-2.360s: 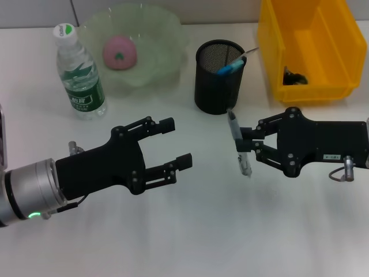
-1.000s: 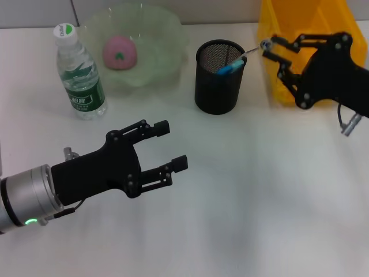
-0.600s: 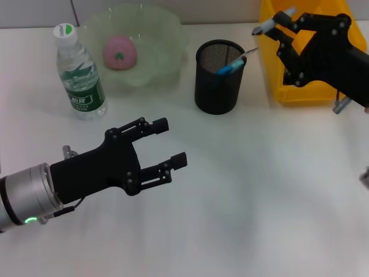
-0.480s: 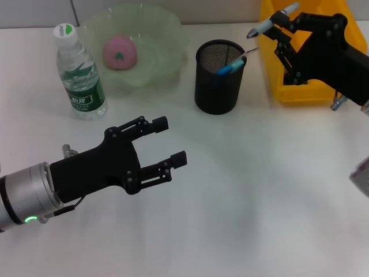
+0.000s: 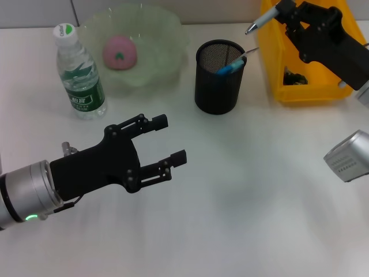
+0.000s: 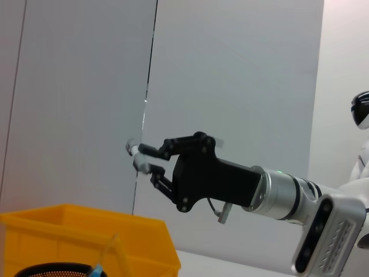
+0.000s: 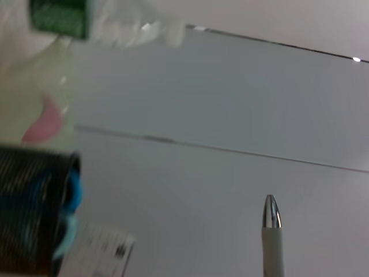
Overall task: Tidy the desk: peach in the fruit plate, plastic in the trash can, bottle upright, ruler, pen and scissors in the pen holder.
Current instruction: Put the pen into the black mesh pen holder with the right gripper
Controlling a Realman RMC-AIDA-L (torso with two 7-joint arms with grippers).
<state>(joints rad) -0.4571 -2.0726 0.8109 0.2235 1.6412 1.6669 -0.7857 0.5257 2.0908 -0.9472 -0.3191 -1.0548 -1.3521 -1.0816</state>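
Gripping the pen (image 5: 262, 21), the right claw (image 5: 283, 12) hangs in the air to the right of the pen holder; left claw (image 5: 170, 139) spread, idle.

The bench (image 5: 242, 219) is plain white. A pink peach (image 5: 119, 52) lies in a pale green translucent fruit plate (image 5: 164, 34). The clear bottle (image 5: 79, 74) has a green cap and label. The pen holder (image 5: 218, 78) is black mesh, the bin (image 5: 271, 63) at two o'clock bright yellow. Both tools are black.

- left gripper (image 5: 167, 138): matte black, skeletal linkage fingers with blocky tips, brushed silver wrist cuff with a small green light
- right gripper (image 5: 286, 10): same black build, silver wrist ring, grey vented arm segment, little metal loop sticking out
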